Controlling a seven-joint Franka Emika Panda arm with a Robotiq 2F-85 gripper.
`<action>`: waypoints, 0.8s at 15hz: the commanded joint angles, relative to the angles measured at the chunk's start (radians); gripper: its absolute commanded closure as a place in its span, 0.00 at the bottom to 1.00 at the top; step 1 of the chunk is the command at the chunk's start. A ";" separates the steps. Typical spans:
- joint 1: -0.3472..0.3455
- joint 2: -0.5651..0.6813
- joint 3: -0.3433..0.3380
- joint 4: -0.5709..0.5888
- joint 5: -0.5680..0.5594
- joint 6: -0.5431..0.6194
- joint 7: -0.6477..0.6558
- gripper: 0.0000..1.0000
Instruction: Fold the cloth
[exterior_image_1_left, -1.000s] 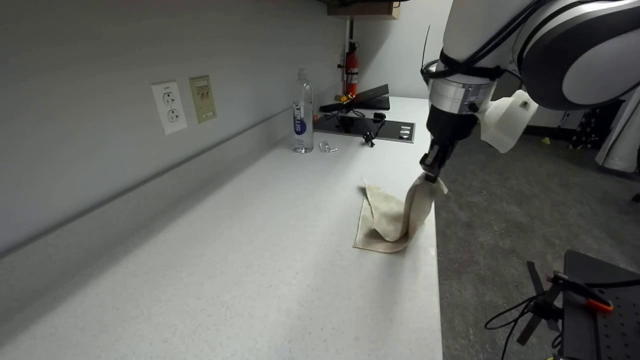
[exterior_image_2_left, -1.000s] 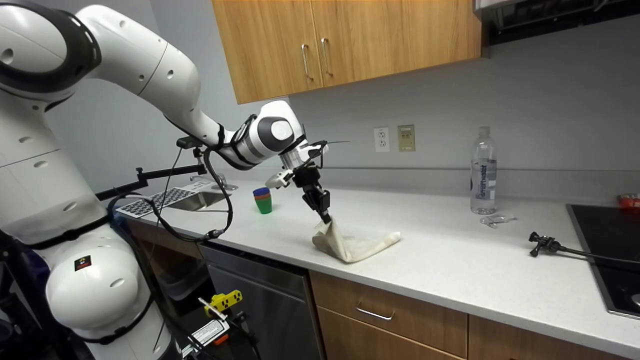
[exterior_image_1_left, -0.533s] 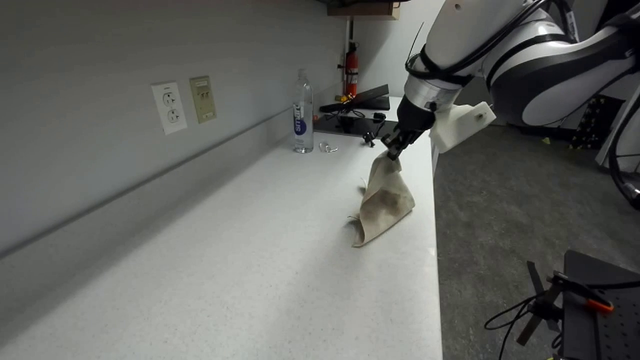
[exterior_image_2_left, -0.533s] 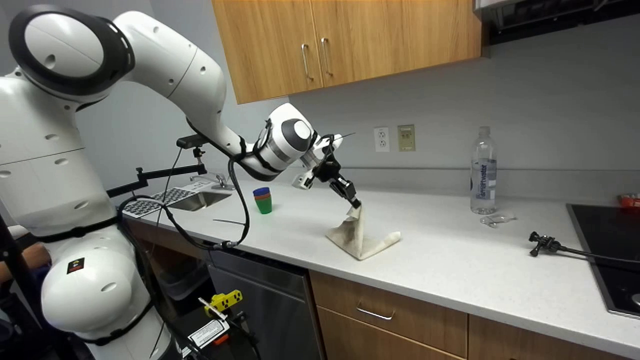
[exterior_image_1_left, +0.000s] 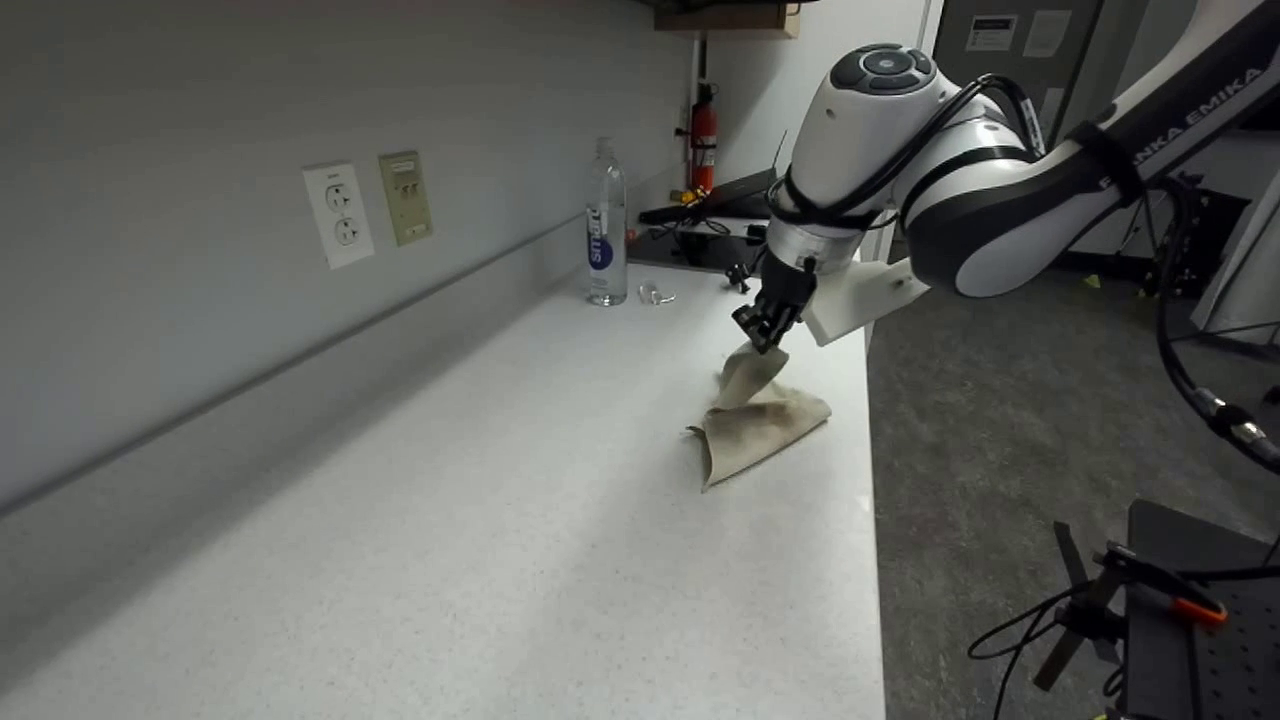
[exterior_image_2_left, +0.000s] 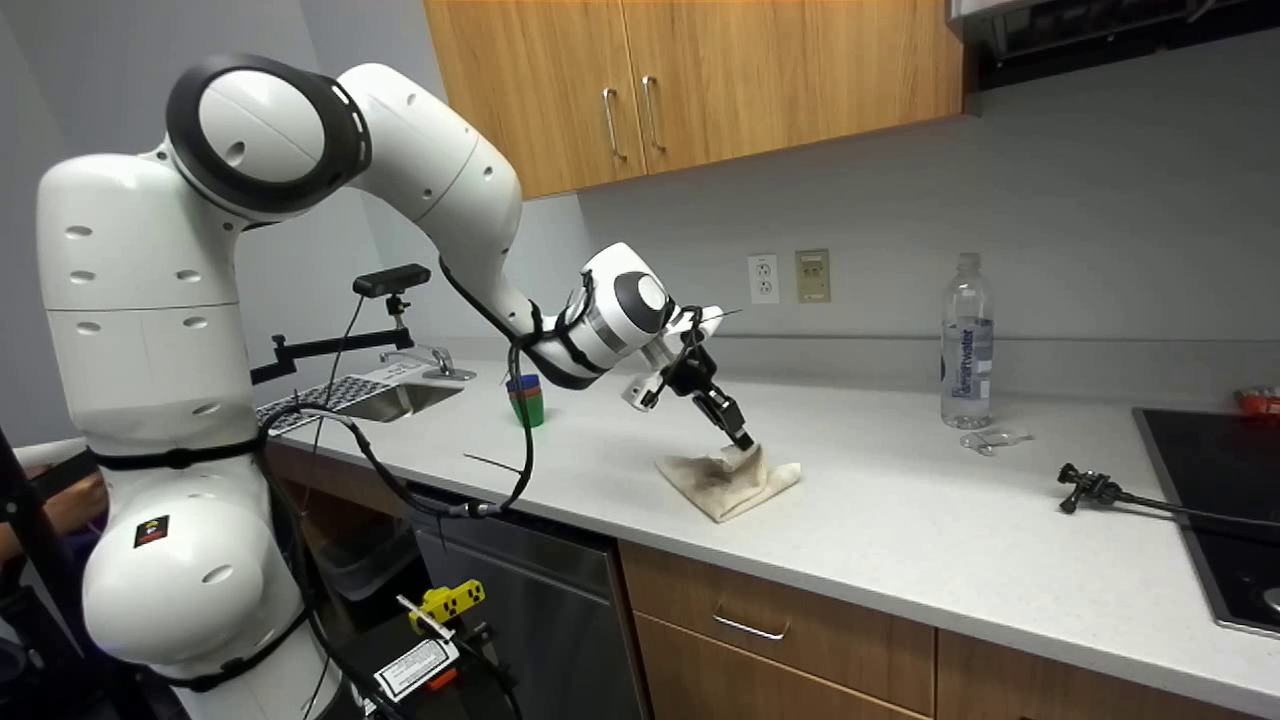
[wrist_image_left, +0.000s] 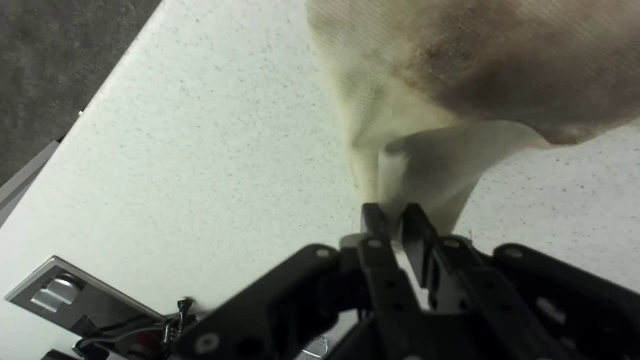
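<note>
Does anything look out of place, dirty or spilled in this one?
Yes, the cloth: brownish, dark-flecked patches, probably stains, show on it in the wrist view, against paler cream fabric elsewhere. I see no spill, and nothing looks knocked over.

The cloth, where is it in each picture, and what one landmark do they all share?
In an exterior view: cloth right of centre, mostly in the lower half.
In an exterior view: cloth just right of centre, in the lower half.
In the wrist view: cloth at upper right, cut off by the frame.
Shared landmark: the gripper, with the cloth at its tip.
</note>
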 joint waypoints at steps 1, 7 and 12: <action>0.000 0.037 -0.018 0.052 -0.031 0.023 0.044 0.51; -0.018 -0.011 -0.009 0.020 0.014 0.069 0.014 0.06; -0.039 -0.129 0.045 -0.113 0.364 -0.008 -0.345 0.00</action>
